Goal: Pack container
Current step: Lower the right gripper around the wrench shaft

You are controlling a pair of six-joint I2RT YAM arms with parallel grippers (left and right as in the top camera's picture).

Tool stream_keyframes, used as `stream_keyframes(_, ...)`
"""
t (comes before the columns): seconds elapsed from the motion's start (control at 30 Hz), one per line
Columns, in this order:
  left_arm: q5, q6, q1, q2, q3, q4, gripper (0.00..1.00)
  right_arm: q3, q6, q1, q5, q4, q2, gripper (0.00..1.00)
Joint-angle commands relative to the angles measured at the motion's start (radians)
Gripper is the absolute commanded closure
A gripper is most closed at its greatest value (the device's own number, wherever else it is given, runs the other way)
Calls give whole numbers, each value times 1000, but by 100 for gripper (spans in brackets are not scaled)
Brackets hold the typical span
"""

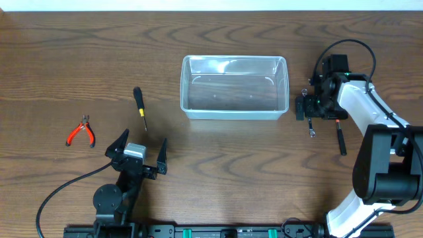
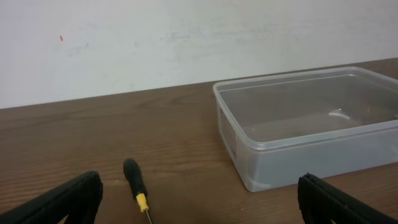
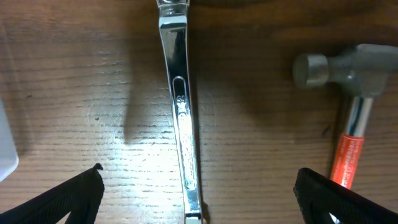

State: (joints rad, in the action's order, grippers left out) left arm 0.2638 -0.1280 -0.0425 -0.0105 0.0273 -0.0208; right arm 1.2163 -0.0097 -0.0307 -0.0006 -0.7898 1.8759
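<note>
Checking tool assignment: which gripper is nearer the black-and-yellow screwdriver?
Left. The left gripper, open, sits just short of the screwdriver, toward the robot; the right gripper is across the container, over the wrench.

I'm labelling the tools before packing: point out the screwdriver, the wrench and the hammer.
screwdriver [image 2: 133, 175], left wrist view, black handle.
wrench [image 3: 180, 106], right wrist view, middle of shaft.
hammer [image 3: 354, 65], right wrist view, metal head.

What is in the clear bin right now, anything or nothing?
Empty: the bin shows only its bare floor from above. The screwdriver, pliers, wrench and hammer lie outside it on the table.
</note>
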Motion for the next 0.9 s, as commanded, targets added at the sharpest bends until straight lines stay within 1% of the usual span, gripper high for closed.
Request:
stream_keyframes(0.0, 24, 9, 4, 6, -23, -26, 2, 15, 16, -7, 4, 11, 36, 1)
stream_keyframes(0.23, 24, 9, 4, 6, -23, -26, 2, 15, 16, -3, 31, 18, 75, 1)
stream_keyframes(0.87, 24, 9, 4, 6, -23, -26, 2, 15, 2, 63, 96, 53, 78, 1)
